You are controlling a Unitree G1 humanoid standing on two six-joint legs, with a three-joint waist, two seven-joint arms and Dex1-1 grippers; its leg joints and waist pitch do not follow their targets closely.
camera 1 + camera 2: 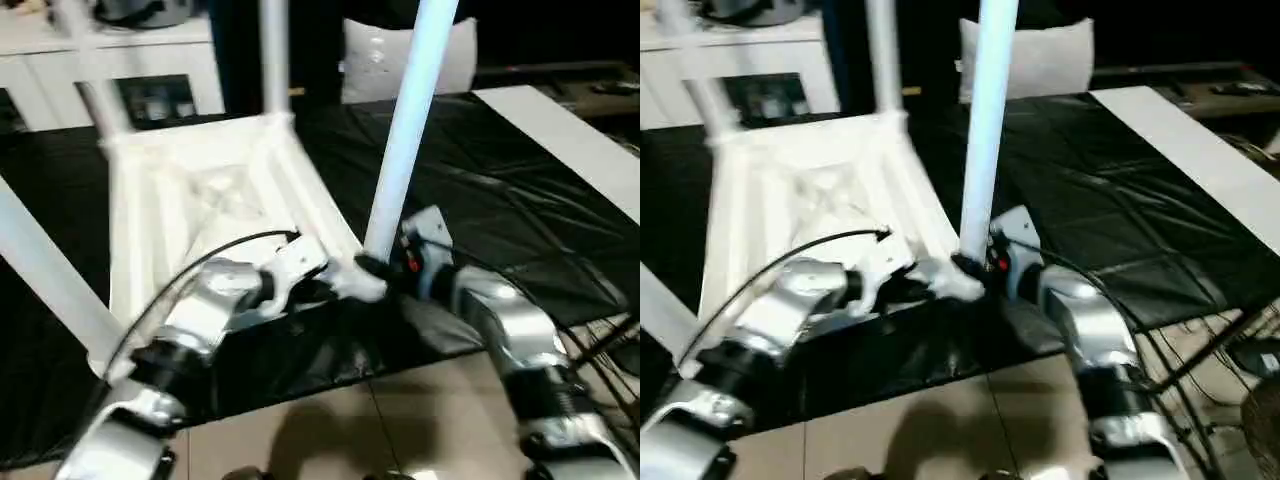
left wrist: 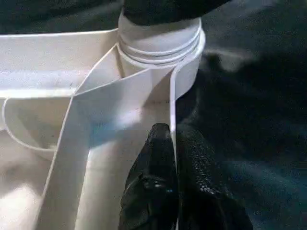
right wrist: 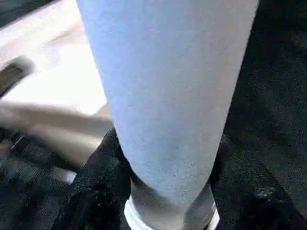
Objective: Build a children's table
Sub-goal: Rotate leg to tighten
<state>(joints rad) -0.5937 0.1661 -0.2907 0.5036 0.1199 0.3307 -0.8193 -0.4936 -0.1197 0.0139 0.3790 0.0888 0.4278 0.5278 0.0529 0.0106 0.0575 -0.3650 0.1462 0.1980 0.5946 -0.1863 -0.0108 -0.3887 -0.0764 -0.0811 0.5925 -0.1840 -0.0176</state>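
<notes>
The left wrist view shows the left gripper [image 2: 175,158] fingers pinching the tabletop [image 1: 200,200] rim; the right gripper [image 3: 163,191] fingers clasp the leg [image 1: 405,140] above its corner socket [image 2: 160,48].

Upright leg [image 1: 408,130] fills the right claw [image 1: 372,268]; black mat [image 1: 500,200] beyond it lies open. Ribbed tabletop underside [image 1: 200,200] and standing legs crowd the left claw [image 1: 335,290].
</notes>
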